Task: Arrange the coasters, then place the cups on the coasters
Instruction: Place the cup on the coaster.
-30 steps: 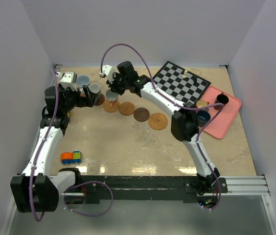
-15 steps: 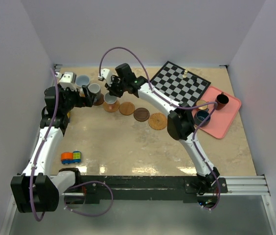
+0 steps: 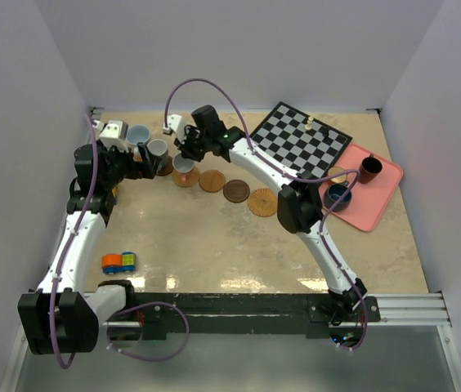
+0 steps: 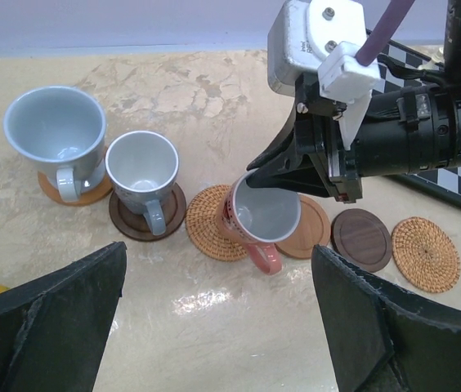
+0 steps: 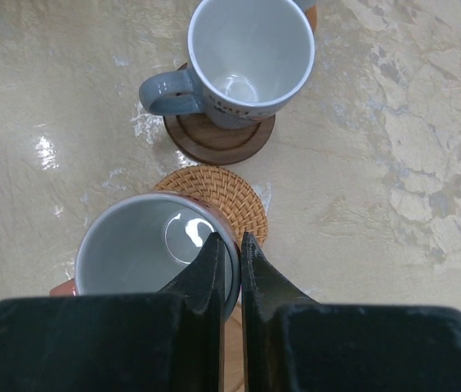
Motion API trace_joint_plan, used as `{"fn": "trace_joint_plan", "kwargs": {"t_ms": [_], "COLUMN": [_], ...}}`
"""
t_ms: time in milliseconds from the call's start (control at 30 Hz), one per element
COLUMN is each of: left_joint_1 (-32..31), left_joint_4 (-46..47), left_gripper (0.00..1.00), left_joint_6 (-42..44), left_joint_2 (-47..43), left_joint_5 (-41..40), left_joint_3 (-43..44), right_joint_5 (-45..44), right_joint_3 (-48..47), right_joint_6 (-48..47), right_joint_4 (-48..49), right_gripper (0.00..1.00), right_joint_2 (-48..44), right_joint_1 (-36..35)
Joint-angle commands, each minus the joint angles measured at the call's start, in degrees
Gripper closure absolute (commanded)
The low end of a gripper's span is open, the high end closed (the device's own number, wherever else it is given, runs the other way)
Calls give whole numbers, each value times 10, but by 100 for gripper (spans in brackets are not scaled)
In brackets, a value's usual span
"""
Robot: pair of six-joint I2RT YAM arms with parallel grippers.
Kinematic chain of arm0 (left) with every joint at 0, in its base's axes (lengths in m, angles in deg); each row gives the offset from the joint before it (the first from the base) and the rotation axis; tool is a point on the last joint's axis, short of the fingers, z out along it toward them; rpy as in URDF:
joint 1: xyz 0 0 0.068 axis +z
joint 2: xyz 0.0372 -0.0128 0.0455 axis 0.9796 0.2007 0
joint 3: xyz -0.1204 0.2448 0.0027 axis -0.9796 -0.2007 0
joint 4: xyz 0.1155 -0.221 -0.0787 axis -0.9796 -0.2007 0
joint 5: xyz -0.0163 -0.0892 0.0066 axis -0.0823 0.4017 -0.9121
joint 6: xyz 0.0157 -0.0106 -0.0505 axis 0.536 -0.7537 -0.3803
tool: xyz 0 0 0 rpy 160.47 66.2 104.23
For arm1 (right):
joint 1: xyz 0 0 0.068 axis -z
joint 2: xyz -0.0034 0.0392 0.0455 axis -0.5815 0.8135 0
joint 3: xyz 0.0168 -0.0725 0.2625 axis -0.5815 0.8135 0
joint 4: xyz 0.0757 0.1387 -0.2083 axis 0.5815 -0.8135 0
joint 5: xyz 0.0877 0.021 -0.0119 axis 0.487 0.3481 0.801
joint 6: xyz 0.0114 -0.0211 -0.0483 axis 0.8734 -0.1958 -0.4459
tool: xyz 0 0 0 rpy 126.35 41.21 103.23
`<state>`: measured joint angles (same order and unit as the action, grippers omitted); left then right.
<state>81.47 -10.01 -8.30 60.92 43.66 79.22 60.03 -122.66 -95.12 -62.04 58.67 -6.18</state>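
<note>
Right claw [image 5: 229, 242] is clenching the rim of the pinkish cup [image 5: 145, 255], one finger inside its glossy grey-white bowl and one outside. The cup is hanging tilted over a woven rattan coaster [image 5: 218, 200]; whether its base is touching the weave I cannot tell. Left claw [image 4: 218, 269] is gaping wide and gripping nothing, its dark fingers framing the row from the near side. Nearest me, an orange and blue toy car [image 3: 119, 262] is sitting on a broad bare stretch of marbled beige table [image 3: 214, 245]. Farther in, the flat round discs are running in a slanted line: a smooth pale wooden coaster [image 4: 316, 233] just beside the rattan one, then a dark brown coaster [image 4: 361, 238], then a second woven coaster [image 4: 425, 253], with narrow gaps between them. Leftward, a grey-white cup [image 4: 142, 167] is standing upright on a dark coaster [image 4: 173, 214] and a pale blue cup [image 4: 55, 131] on a tan coaster [image 4: 91, 196], close to the left wall [image 3: 18, 122]. Farthest back, a chessboard [image 3: 302, 139] is lying at an angle, and the pink tray [image 3: 373, 208] at the right is carrying a dark cup [image 3: 370, 167] and a dark blue cup [image 3: 339, 196].
</note>
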Motion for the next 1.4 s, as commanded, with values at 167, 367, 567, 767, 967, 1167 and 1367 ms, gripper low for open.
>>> {"fn": "trace_joint_plan", "kwargs": {"t_ms": [167,367,567,767,967,1167,1367], "left_joint_1": [10,11,13,14,16,18,19], "left_joint_4": [33,34,35,36,37,38,39], "left_gripper": [1,1,1,1,1,1,1], "left_joint_6": [0,0,-1,-1,-2,-2,-3], "left_joint_2": [0,-1,-1,-1,1,2,2], "left_joint_5": [16,18,20,23,25,28,31], "left_joint_3": [-6,-5,-6,-7,-7,-8,-8], "right_joint_5": [20,20,21,26,22,5,-2], "right_joint_3": [-38,-39,-39,-39,-37,-28,-24], "right_joint_6": [-5,-5,-6,-15,-18,-17,-15], "right_joint_4": [24,27,29,25,26,37,51], "right_gripper": [100,100,100,100,100,93,71], "right_joint_2": [7,11,14,20,25,25,23], "right_joint_1": [1,2,3,3,3,4,3]}}
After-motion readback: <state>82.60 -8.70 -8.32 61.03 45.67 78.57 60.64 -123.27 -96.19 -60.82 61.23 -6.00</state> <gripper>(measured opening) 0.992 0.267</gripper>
